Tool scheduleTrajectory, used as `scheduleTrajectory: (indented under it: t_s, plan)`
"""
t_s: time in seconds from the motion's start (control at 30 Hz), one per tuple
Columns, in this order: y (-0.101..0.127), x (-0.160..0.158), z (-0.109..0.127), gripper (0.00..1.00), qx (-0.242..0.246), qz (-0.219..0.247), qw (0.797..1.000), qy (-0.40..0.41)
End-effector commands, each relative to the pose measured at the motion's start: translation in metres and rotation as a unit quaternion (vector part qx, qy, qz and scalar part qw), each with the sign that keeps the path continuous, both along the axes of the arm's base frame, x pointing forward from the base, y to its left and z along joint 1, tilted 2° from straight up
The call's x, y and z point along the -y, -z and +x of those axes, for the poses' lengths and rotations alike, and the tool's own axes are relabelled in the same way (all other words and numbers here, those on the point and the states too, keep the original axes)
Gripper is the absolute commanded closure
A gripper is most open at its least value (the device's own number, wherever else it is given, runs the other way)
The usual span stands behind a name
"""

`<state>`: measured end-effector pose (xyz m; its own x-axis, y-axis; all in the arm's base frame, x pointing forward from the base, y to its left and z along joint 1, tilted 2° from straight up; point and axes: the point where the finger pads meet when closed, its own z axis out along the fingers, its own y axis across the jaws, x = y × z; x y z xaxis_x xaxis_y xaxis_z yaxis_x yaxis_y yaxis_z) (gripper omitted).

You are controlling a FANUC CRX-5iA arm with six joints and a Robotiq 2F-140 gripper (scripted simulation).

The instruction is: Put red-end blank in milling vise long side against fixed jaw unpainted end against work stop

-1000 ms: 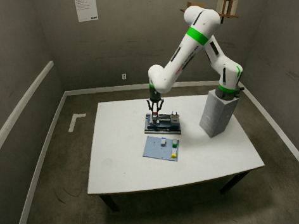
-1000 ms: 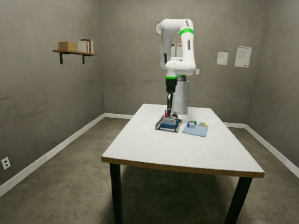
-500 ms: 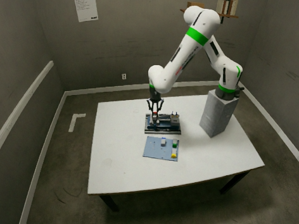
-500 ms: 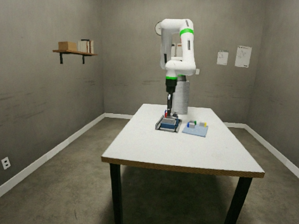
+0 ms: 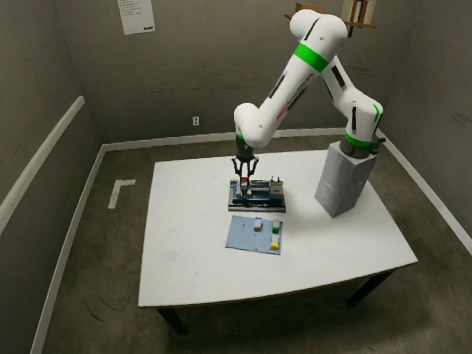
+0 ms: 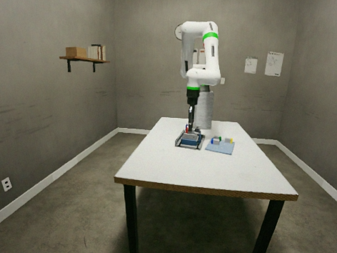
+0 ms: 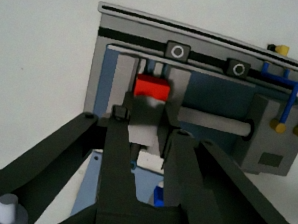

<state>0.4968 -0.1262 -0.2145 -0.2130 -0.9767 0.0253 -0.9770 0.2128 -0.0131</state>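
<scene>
My gripper (image 5: 244, 181) is shut on the grey blank with the red end (image 7: 149, 106) and holds it over the milling vise (image 5: 257, 195), near the vise's left end. In the wrist view the red end (image 7: 150, 87) points toward the vise's far side and the blank lies along the gap between the jaws. The blank's unpainted end shows between the fingers. I cannot tell if the blank touches the low bars. The vise also shows in the exterior view (image 6: 190, 139), with the gripper (image 6: 189, 128) above it. The hosed jaw (image 5: 275, 188) is at the vise's right end.
A blue plate (image 5: 252, 235) lies in front of the vise, holding blanks with a blue end (image 5: 258, 223), a green end (image 5: 275, 227) and a yellow end (image 5: 274, 244). The grey robot pedestal (image 5: 344, 177) stands at the table's right back.
</scene>
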Motion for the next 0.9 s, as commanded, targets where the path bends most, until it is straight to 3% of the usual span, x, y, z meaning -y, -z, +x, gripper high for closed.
scheduleTrajectory:
  t_s: [0.0, 0.87]
  plan:
    - [-0.0006, 0.0001, 0.0008, 0.90, 0.001, 0.000, 1.000, 0.000]
    - [0.0017, 0.0002, 0.0009, 0.90, 0.001, 0.000, 1.000, 0.000]
